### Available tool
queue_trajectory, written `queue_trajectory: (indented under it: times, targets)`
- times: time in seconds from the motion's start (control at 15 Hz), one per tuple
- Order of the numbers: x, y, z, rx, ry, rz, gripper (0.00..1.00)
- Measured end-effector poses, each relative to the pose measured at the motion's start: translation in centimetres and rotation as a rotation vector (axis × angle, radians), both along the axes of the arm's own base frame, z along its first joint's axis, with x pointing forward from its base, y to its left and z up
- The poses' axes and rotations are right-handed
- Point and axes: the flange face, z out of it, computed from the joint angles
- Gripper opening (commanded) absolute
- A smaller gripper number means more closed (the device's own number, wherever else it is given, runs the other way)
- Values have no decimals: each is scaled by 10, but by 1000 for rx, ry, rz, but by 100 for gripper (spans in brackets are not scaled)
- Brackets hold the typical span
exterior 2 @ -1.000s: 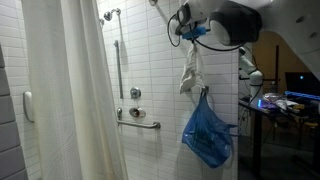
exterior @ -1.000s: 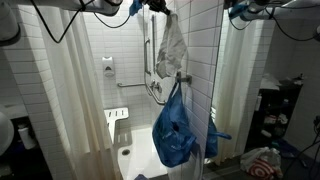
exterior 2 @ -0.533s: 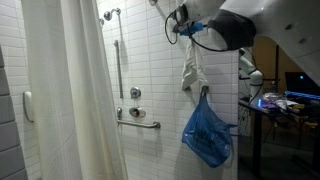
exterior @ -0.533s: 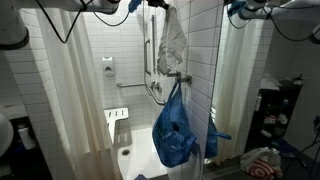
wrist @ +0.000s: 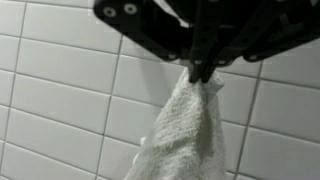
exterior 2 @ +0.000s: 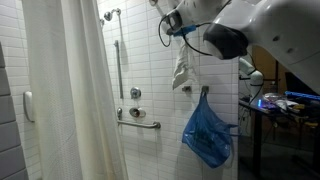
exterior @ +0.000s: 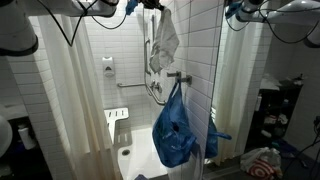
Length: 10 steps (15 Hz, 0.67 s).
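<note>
Pincer (wrist: 203, 68) fully closed, pinching only top corner of white towel (wrist: 185, 130). Towel hangs free straight below pincer, close to tiled wall (wrist: 60, 90). Risk: thin pinch slips, towel drops. Risk: hem catches blue bag (exterior: 175, 130) hanging lower.

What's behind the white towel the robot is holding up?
White wall tiles show behind the towel hanging from the shut gripper. The patch of wall directly behind it is covered.

Rumpled white towel (wrist: 186, 132) hangs limp, pinched at top.
</note>
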Motion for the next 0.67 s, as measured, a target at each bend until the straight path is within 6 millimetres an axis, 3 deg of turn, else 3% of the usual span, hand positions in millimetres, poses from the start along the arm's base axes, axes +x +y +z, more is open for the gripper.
queue_trajectory:
  times: [0.27, 0.67]
  targets:
    - [11, 1, -2, 4, 32, -16, 1]
    - [15, -15, -1, 30, 58, -61, 1]
